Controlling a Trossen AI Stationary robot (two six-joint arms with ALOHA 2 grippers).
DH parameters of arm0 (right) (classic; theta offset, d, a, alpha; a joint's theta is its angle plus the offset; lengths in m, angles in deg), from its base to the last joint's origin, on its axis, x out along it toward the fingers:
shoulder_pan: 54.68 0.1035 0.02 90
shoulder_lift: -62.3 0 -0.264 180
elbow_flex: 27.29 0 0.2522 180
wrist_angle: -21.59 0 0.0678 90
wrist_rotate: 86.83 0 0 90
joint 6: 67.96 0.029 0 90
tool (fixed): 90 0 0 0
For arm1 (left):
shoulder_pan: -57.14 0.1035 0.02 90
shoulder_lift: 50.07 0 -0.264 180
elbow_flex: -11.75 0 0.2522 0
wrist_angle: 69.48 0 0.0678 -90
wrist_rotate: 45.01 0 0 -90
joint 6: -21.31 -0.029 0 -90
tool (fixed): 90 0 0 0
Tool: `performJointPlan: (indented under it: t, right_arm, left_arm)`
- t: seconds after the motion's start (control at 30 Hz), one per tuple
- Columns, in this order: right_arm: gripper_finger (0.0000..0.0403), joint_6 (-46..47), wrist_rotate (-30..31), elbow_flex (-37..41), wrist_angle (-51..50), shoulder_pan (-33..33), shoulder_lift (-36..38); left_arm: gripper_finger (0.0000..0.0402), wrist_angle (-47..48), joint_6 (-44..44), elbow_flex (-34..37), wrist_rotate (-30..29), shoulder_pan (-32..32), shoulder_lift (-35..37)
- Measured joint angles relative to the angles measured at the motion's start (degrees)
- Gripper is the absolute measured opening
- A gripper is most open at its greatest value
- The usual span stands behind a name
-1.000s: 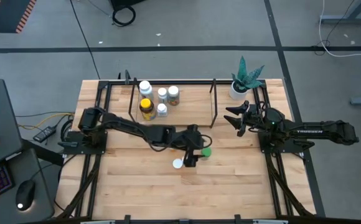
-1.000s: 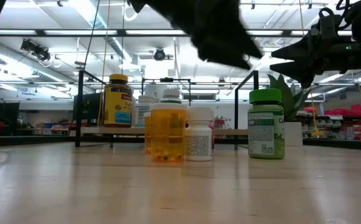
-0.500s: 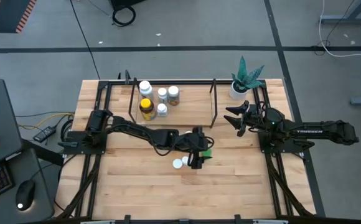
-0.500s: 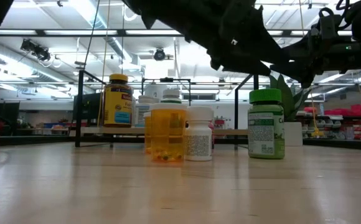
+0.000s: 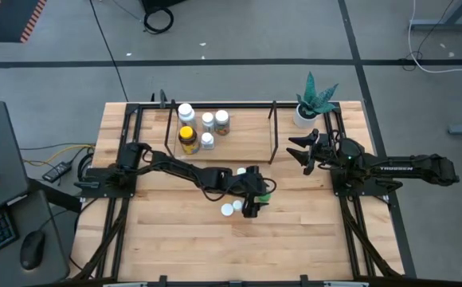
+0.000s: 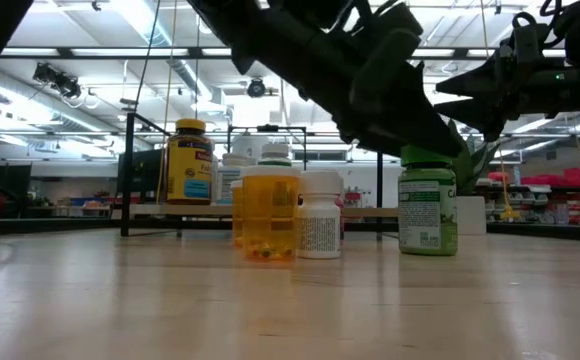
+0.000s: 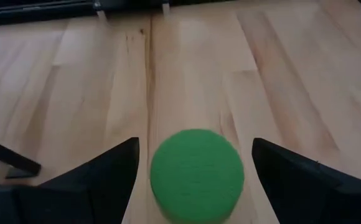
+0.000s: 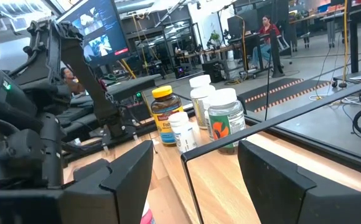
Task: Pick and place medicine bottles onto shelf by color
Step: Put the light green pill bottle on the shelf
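Pale, grainy wooden tabletop (image 5: 183, 247) edged with black metal framing, set on a grey concrete floor; beyond it in the low view, a bright hall with strip lights and ceiling beams. Left of the table, a dark desk with a mouse (image 5: 30, 253).

Left gripper (image 5: 256, 197) stretched out over mid-table, its two dark blocky fingers (image 7: 109, 171) spread wide and empty, poised directly above the round, matte green cap of the green-capped bottle (image 7: 196, 167), one finger to each side of the cap and clear of it. In the low view, that bottle (image 6: 428, 200) upright on the wood: green plastic, printed label. Just beside the left gripper, on the side away from the green one, a translucent orange bottle (image 6: 267, 212) and a short white bottle (image 6: 319, 213), their white caps visible from above (image 5: 227, 210).

Farther from the left gripper, toward the table's back edge, the shelf (image 5: 247, 137): light board, thin black uprights, carrying five bottles, among them the amber yellow-capped bottle (image 5: 187, 139).

Right gripper (image 5: 301, 152) held above the table near the shelf's end and the potted plant (image 5: 309, 102), fingers parted, holding nothing
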Motion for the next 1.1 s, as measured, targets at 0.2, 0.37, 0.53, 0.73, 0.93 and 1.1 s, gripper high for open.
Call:
performJointPlan:
  t: [0.2, 0.37, 0.53, 0.73, 0.93, 1.1]
  right_arm:
    - [0.0243, 0.0, 0.0, 0.01, 0.0, 0.01, 0.02]
    - [0.0243, 0.0, 0.01, 0.01, 0.0, 0.01, 0.02]
    - [0.0243, 0.0, 0.01, 0.01, 0.0, 0.02, 0.02]
    - [0.0243, 0.0, 0.01, 0.02, 0.0, 0.02, 0.02]
    - [0.0243, 0.0, 0.01, 0.0, 0.0, 0.0, 0.0]
    - [0.0243, 0.0, 0.01, 0.0, 0.0, 0.01, 0.01]
  left_arm:
    - [0.0314, 1.07, -0.34, 0.0, -0.01, 0.0, -0.04]
    - [0.0286, 1.29, -0.55, 0.0, 0.0, -0.02, -0.04]
    - [0.0242, 1.45, -0.55, 0.0, -0.02, 0.0, 0.04]
    - [0.0206, 1.98, -0.96, 0.0, 0.0, -0.02, 1.08]
    - [0.0224, 3.99, -4.1, 0.0, -3.38, -0.02, 5.95]
    - [0.0219, 9.53, -6.5, -0.09, -11.02, 0.29, 12.07]
